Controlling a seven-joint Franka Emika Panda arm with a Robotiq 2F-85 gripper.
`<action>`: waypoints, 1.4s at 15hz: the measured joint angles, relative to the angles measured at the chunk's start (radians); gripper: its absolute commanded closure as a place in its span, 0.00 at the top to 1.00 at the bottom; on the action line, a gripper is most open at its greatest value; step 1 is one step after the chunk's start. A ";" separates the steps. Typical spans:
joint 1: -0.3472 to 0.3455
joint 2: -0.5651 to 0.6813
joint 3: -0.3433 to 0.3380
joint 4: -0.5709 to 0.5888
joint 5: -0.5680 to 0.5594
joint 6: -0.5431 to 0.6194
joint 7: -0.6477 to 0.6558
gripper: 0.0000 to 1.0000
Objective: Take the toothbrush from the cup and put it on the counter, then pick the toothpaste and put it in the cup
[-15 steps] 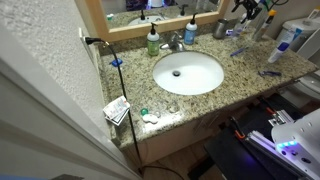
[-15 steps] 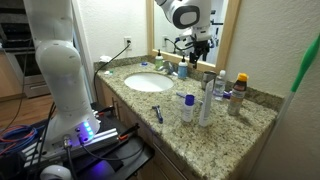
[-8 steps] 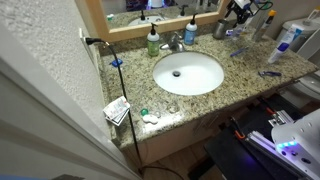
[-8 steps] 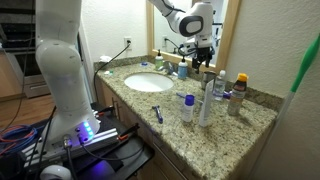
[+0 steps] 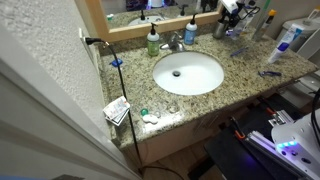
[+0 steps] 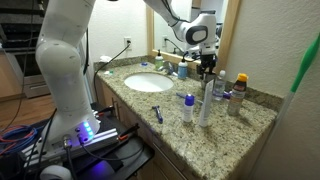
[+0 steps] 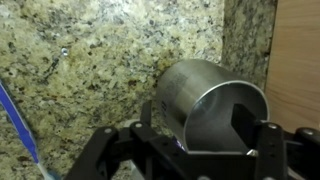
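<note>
The grey metal cup (image 7: 200, 95) stands at the back of the granite counter (image 5: 130, 80) by the mirror; it shows in both exterior views (image 5: 220, 29) (image 6: 208, 76). My gripper (image 7: 195, 128) is open right at the cup's rim, one finger inside the cup and the other outside its wall. It hangs just over the cup in both exterior views (image 5: 228, 14) (image 6: 206, 62). What I see of the cup's inside is empty. The light blue toothbrush (image 7: 18, 125) (image 5: 238, 52) lies on the counter beside the cup. I cannot pick out the toothpaste for sure.
The oval white sink (image 5: 188, 72) sits mid-counter with the faucet (image 5: 175, 42) behind it. A green pump bottle (image 5: 153, 42) and a blue one (image 5: 190, 32) stand at the back. A dark blue item (image 5: 268, 72) and a white-blue container (image 5: 287, 40) lie further along. The wooden mirror frame (image 7: 295, 60) is close to the cup.
My gripper has moved sideways and down to the cup's rim. The toothbrush and the other things have not moved.
</note>
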State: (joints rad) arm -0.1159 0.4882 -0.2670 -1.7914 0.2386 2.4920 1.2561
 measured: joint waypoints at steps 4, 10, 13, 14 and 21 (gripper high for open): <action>0.000 0.025 0.000 0.023 -0.009 0.000 0.003 0.24; 0.001 0.003 0.012 -0.001 -0.030 -0.019 -0.031 0.00; 0.000 -0.039 0.042 -0.056 -0.028 -0.047 -0.108 0.02; 0.001 -0.055 0.054 -0.075 -0.028 -0.057 -0.131 0.02; 0.008 -0.144 0.081 -0.168 -0.037 -0.158 -0.201 0.02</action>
State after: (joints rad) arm -0.1082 0.3447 -0.1855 -1.9597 0.2015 2.3342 1.0554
